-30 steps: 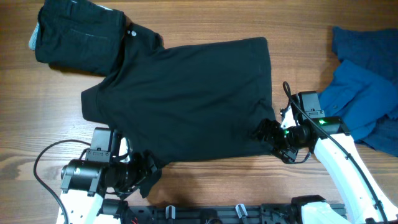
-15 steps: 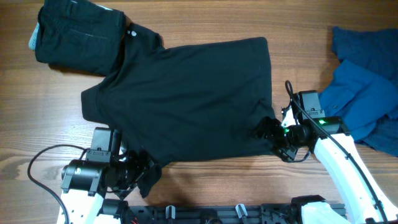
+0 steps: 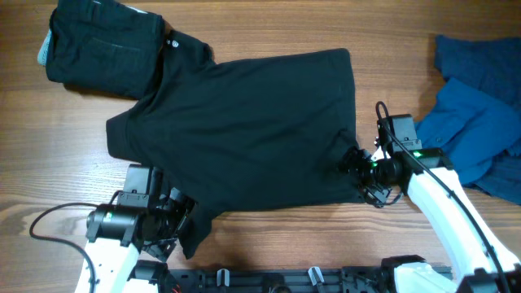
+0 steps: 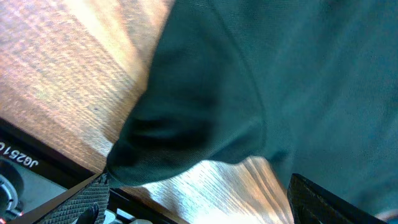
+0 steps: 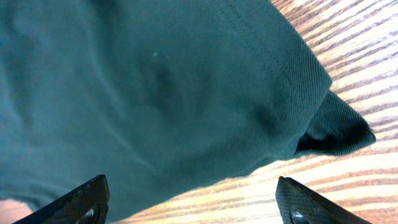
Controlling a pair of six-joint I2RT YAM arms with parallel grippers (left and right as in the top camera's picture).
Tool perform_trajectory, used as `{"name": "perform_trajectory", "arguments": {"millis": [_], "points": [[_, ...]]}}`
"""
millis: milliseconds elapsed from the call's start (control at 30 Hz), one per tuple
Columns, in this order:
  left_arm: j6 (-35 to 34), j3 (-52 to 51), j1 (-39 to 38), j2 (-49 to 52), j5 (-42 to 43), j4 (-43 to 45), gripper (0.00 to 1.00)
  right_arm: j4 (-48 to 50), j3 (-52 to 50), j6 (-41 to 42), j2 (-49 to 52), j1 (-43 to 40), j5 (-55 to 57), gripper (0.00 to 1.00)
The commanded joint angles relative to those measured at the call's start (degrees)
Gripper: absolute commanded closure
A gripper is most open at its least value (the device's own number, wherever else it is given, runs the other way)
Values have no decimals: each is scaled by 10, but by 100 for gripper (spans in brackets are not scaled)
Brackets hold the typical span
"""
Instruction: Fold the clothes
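Black shirt [image 3: 244, 130] lay spread flat on the desk [image 3: 49, 146], probably laid out for the first fold. Left hand [image 3: 182, 221] sat at its near-left sleeve, right hand [image 3: 354, 167] at the near-right hem corner. Both were released, jaws wide, nothing gripped. Looked staged for a two-handed pickup.

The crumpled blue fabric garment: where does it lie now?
In the overhead view the blue garment lies at the far right of the wooden table, beyond the right gripper, apart from the black short-sleeved shirt.
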Motion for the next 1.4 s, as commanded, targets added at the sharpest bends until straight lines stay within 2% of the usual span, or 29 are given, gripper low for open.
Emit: {"name": "perform_trajectory", "arguments": {"millis": [0, 167, 400, 600, 767, 967, 1133, 1367], "points": [[-52, -26, -4, 44, -2, -17, 8, 19, -4, 17, 41, 1, 17, 13], [-48, -26, -19, 129, 6, -7, 8, 35, -4, 17, 81, 1, 17, 14], [-50, -26, -60, 180, 12, 12, 7, 32, -4, 18, 85, 1, 29, 14], [-57, -26, -68, 193, 8, 40, 6, 27, -4, 19, 89, 1, 39, 14], [-59, -26, -68, 194, -10, 43, 6, -16, -4, 43, 90, 1, 68, 20], [-61, -42, -68, 195, -18, 74, 6, -53, -4, 65, 89, 1, 92, 19], [-62, -87, -68, 198, 14, 129, 7, -56, -4, 65, 89, 1, 92, 16], [-61, -97, -68, 198, 14, 142, 7, -47, -15, 80, 90, 1, 94, 16]]}}
